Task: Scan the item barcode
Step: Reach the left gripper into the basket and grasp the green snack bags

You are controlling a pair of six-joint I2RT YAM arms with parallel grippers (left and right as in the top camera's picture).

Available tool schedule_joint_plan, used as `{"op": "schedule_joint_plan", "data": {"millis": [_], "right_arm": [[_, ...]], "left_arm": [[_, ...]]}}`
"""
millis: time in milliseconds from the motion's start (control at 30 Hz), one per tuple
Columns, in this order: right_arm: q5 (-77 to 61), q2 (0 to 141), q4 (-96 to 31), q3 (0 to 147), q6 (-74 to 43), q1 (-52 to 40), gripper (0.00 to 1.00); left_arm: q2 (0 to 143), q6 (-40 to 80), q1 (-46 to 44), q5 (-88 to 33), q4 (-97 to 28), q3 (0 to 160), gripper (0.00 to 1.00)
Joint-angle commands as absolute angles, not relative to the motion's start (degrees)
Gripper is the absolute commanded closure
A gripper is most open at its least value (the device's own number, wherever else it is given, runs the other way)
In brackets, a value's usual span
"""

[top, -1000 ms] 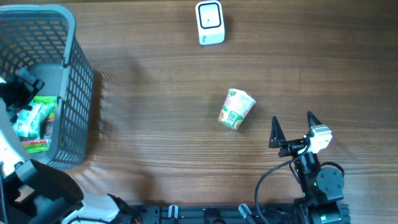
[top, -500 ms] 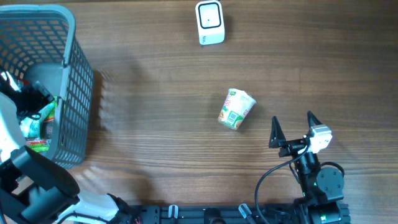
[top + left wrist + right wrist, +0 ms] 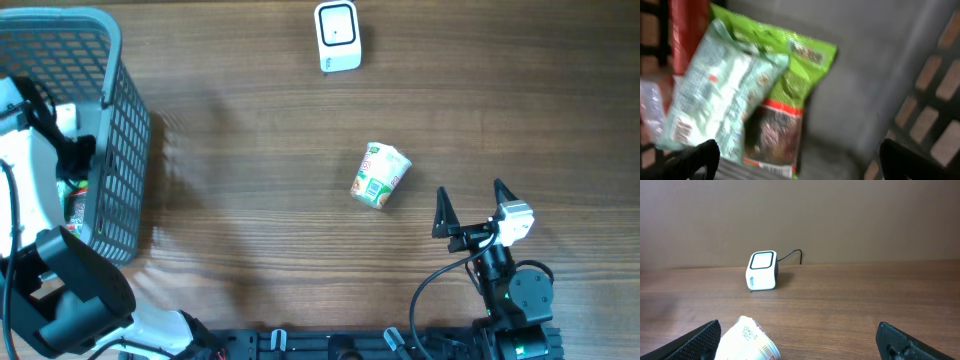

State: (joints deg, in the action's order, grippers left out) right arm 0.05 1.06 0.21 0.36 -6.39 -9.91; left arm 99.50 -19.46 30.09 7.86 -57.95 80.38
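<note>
While the right gripper has not stirred from the near edge of the table, its jaws wide apart and empty, the left arm has shifted inside the basket over the last second. From above it now hides most of the packets there. The left gripper hangs over a pale packet lying on a bright green packet, jaws spread wide and touching neither. The cup lies on its side in the middle of the table, unmoved, between the right gripper and the scanner and well apart from both. Nothing is in front of the scanner, so no scan is under way. By my reading, the left arm is lining up on a packet, with the grasp not yet made.
</note>
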Motion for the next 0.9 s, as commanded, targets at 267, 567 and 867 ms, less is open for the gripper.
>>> {"op": "schedule_joint_plan", "data": {"millis": [267, 567, 867], "right_arm": [[1.0, 0.8, 0.5, 0.3, -6.2, -9.6, 0.00], [1.0, 0.8, 0.5, 0.3, -6.2, -9.6, 0.00], [1.0, 0.8, 0.5, 0.3, -6.2, -9.6, 0.00]], "left_arm": [[100.2, -23.2, 30.9, 16.4, -60.5, 78.8, 0.02], [101.1, -28.0, 32.1, 15.9, -57.1, 77.6, 0.00], [88.4, -20.1, 30.8, 5.0, -56.2, 77.6, 0.00]]}}
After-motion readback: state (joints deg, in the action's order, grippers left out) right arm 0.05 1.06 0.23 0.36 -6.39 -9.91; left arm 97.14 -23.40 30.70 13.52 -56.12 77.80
